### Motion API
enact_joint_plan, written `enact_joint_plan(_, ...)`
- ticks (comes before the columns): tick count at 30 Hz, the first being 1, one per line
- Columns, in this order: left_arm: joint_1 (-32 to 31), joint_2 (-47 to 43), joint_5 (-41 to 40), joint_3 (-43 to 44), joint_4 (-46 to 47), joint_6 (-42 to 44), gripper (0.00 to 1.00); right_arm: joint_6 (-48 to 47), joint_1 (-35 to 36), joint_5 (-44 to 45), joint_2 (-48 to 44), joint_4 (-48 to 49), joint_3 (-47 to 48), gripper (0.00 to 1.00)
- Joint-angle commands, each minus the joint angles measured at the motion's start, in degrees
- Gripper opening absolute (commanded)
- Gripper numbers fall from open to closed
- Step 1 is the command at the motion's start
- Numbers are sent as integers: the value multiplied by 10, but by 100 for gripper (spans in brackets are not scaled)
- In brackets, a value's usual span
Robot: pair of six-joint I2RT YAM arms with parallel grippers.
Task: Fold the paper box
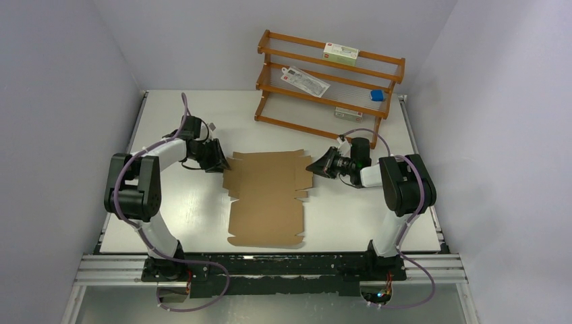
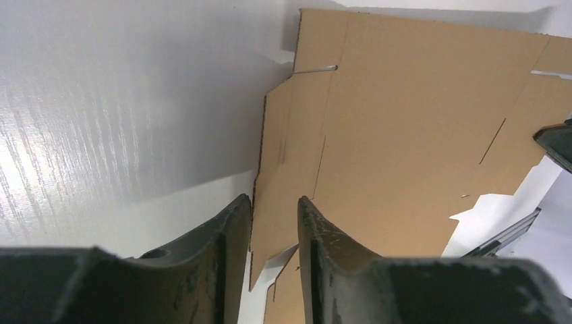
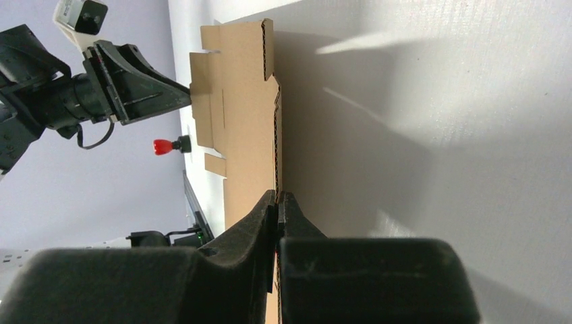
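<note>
Top external shows the box (image 1: 266,202) lying flat as an unfolded sheet in the middle of the surface (image 1: 337,223), with nothing raised yet. The left jaws sit at its ten o'clock corner, partly open, the sheet's edge between them but not pinched. The right jaws, at two o'clock, are pinched tight on the opposite edge. The step looks like taking hold of both sides. Next the left jaws should close, then both lift the edges inward along the creases.
</note>
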Motion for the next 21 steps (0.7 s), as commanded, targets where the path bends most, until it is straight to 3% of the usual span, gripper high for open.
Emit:
enact_joint_plan(1,4,14,42,13,17,11,34,-8,2,-11,10,6,17,7)
enact_joint_plan(5,13,19,40,10,15,9,23,-10,3,-11,10,1,19,10)
enact_joint_plan(10,37,14,58,-9,31,-6,5,-29,3,-10,2,-22,14,23)
enact_joint_plan(15,58,8,93,-35,62,-34,5,-56,3,-2,-20,-54,-2,37)
enact_joint_plan(21,66,10,130,-50,85,-54,5,-72,4,7,-34,-75,-21,43)
